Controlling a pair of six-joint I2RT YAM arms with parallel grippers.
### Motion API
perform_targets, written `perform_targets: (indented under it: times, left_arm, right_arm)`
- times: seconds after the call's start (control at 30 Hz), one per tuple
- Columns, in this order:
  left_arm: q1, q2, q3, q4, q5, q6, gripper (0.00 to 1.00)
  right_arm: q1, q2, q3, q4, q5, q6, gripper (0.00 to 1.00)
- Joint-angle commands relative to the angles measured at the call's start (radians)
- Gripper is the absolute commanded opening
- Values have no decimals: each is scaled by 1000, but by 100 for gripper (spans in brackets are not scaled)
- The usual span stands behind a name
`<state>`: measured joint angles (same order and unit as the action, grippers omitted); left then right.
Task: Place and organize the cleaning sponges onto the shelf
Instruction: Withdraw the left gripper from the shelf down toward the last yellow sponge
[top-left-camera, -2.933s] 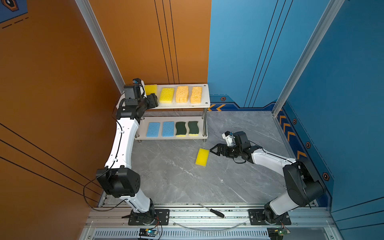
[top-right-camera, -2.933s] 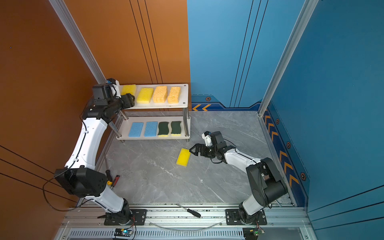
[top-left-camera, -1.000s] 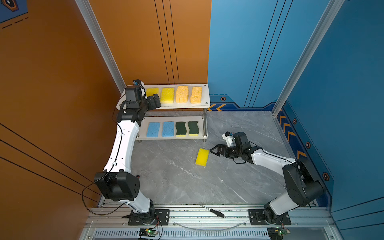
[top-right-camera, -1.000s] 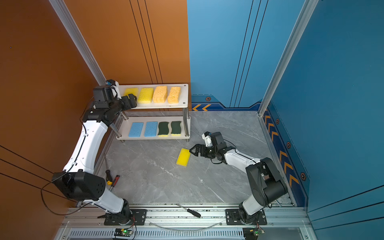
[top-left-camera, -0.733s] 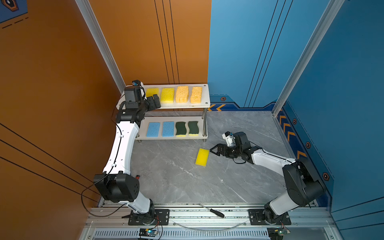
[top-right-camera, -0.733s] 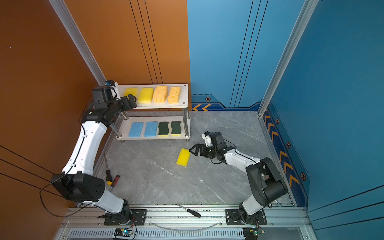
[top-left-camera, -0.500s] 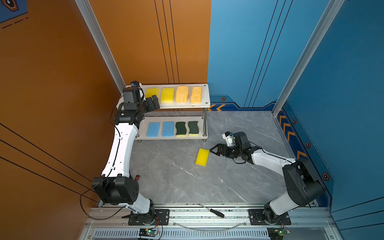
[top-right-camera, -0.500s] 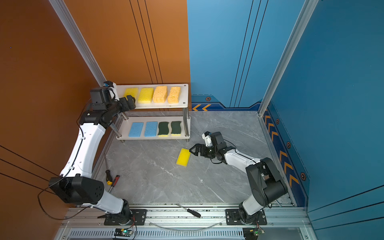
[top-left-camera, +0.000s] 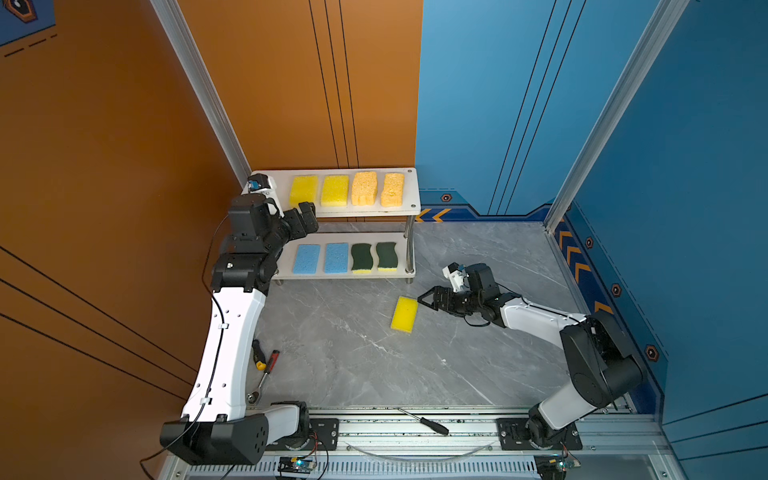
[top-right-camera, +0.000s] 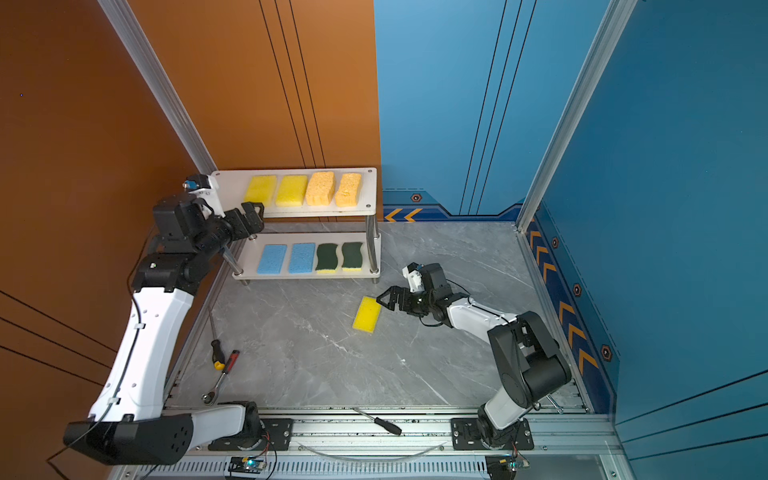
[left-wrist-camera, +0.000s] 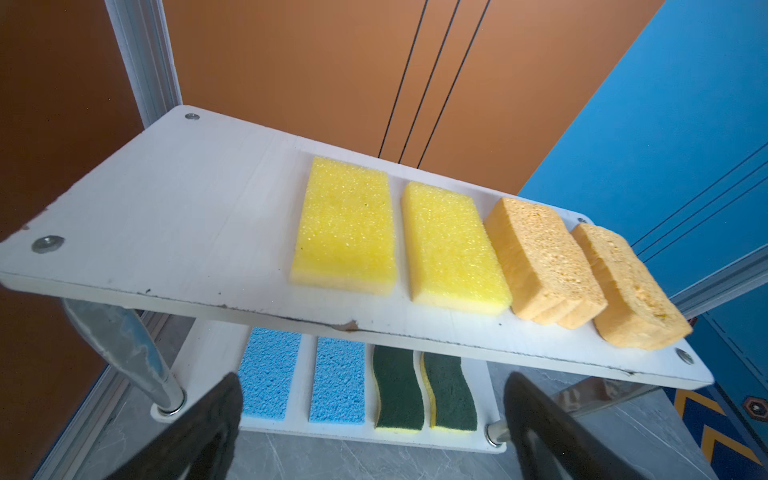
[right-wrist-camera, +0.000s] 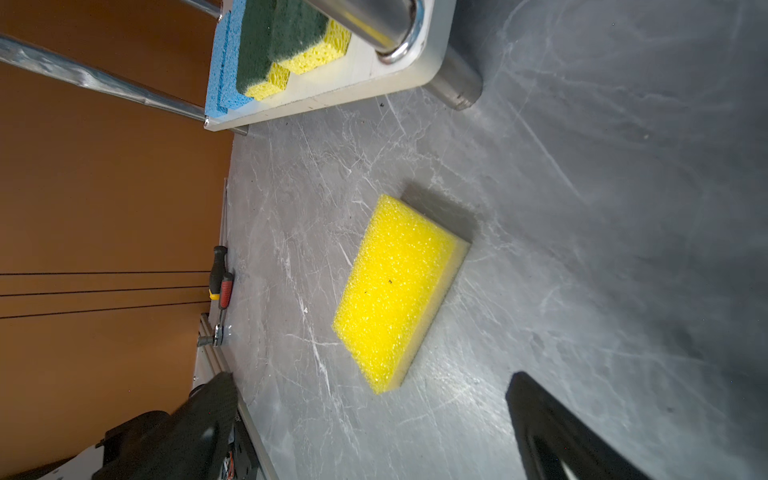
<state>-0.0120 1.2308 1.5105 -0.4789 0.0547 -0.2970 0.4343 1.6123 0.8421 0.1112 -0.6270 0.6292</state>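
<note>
The shelf (top-left-camera: 411, 195) stands at the back left. Its top board (left-wrist-camera: 187, 199) carries two yellow sponges (top-left-camera: 304, 191) (top-left-camera: 335, 191) and two orange sponges (top-left-camera: 364, 189) (top-left-camera: 392, 190) in a row. On the lower board lie two blue sponges (top-left-camera: 307, 258) (top-left-camera: 336, 257) and two green ones (top-left-camera: 360, 257) (top-left-camera: 386, 255). A third yellow sponge (top-left-camera: 404, 313) (right-wrist-camera: 399, 291) lies flat on the grey floor. My left gripper (top-left-camera: 305, 214) (left-wrist-camera: 372, 390) hangs open and empty just off the top board's front left edge. My right gripper (top-left-camera: 426, 301) (right-wrist-camera: 372, 384) is open and low, right beside the floor sponge.
A screwdriver (top-left-camera: 259, 353) and a ratchet (top-left-camera: 262, 382) lie by the left arm's base. Another screwdriver (top-left-camera: 428, 424) rests on the front rail. The orange wall is close behind and left of the shelf; the blue wall bounds the right side.
My left gripper has drawn back from the leftmost yellow sponge on the top board, toward the front left, and its jaws have widened. The right arm and the floor sponge have not moved.
</note>
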Motion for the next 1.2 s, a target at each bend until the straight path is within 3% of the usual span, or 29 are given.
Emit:
perform_targets:
  times: [0.0,0.47,0.9,1.17]
  left_arm:
    - [-41,-50,-85,34,11,-22,98]
    - [-360,-145,-506,111,-135,-54,98]
    - [-402,-230,-752,181,-105,-82,98]
    - [-404,-155,-789,282,41,6,98]
  right_arm:
    - [19,32,0,61,-32,39,100]
    - [130,167,19,153,-55,101,100]
    - [181,340,90,368,-157,244,100]
    - [90,255,-17,409,-154,263,100]
